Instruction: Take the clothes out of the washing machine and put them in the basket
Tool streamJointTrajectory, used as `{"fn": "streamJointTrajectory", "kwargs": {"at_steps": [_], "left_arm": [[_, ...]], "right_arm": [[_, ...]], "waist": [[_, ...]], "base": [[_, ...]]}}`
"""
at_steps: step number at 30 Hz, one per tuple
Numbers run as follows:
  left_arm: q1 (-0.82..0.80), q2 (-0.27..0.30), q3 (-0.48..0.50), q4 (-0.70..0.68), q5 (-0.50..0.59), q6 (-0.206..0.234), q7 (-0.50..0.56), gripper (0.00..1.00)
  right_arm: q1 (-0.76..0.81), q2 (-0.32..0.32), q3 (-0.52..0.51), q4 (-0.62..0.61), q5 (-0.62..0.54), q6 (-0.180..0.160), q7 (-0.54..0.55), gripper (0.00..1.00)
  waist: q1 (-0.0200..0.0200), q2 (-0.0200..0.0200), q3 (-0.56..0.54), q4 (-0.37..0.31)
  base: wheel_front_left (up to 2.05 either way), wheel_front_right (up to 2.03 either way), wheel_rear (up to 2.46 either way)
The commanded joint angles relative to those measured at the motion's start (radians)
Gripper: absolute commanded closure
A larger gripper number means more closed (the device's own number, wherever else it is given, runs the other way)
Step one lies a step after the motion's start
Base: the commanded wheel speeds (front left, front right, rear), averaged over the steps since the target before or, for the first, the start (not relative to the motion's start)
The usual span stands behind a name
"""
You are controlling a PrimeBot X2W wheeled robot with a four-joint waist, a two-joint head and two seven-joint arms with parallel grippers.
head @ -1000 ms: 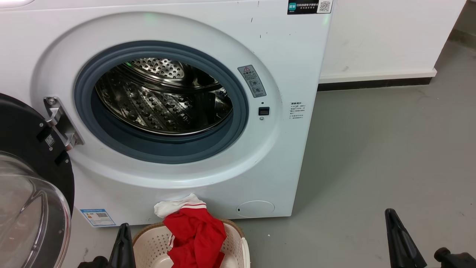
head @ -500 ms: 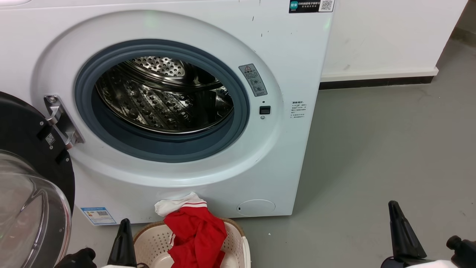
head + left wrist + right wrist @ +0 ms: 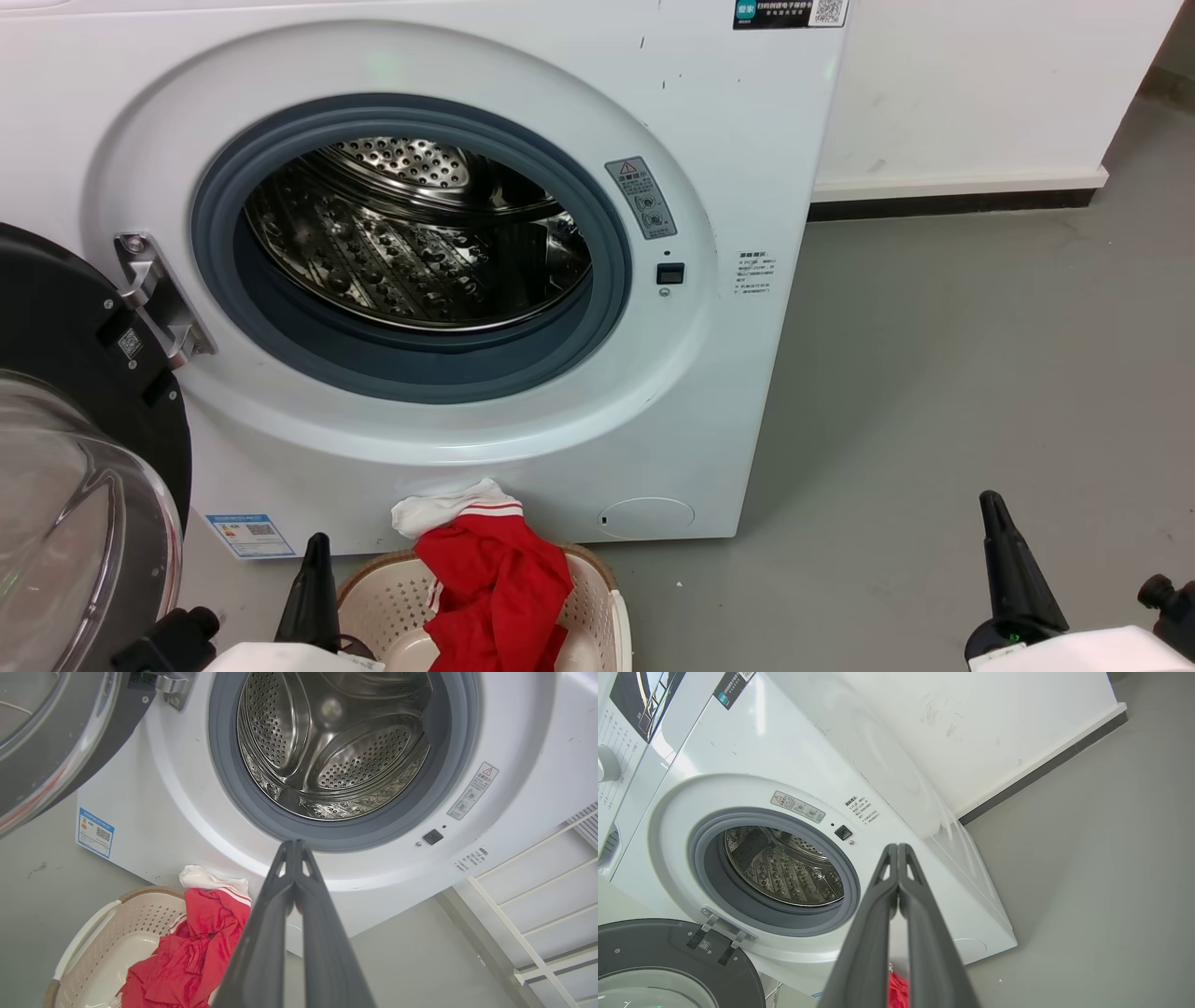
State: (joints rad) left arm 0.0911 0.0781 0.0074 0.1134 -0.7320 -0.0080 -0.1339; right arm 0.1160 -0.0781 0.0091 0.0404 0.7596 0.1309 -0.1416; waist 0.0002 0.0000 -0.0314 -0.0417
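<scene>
Left gripper (image 3: pixel 294 845) has its two dark fingers pressed together at the tips, with nothing between them. It points toward the lower edge of the porthole. Just beside it, on its right in the head view, stands the basket (image 3: pixel 140 917) on the floor (image 3: pixel 1087 858). The clothes (image 3: pixel 196 947) are heaped in the basket. The red fabric is piled against the far wall, and the white ribbed cuff hangs over the far rim toward the machine's front panel.

Right gripper (image 3: pixel 897 847) is likewise closed on nothing. It is well apart from the basket, above bare grey floor off the machine's right corner.

Beyond both grippers rises the washing machine (image 3: pixel 154 812). Its grey rubber rim (image 3: pixel 224 788) rings the perforated steel drum (image 3: pixel 336 742). The black-framed glass door (image 3: pixel 46 742) stands swung open, to the left of the left gripper.
</scene>
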Motion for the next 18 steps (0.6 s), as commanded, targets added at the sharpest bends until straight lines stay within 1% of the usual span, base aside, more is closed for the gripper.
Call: {"fn": "streamJointTrajectory", "kwargs": {"at_steps": [1, 18], "left_arm": [[-0.027, 0.004, 0.003, -0.007, -0.027, -0.004, 0.004, 1.00], [-0.074, 0.008, 0.015, 0.026, -0.263, -0.037, 0.054, 1.00]], "right_arm": [[-0.030, -0.008, -0.003, -0.004, 0.026, 0.000, 0.004, 1.00], [-0.081, -0.012, -0.016, 0.049, 0.257, 0.000, 0.055, 1.00]], "waist": [[-0.0001, 0.0000, 0.000, 0.000], [-0.0001, 0.0000, 0.007, 0.008]], "base": [[0.00, 0.00, 0.00], [0.00, 0.00, 0.00]]}}
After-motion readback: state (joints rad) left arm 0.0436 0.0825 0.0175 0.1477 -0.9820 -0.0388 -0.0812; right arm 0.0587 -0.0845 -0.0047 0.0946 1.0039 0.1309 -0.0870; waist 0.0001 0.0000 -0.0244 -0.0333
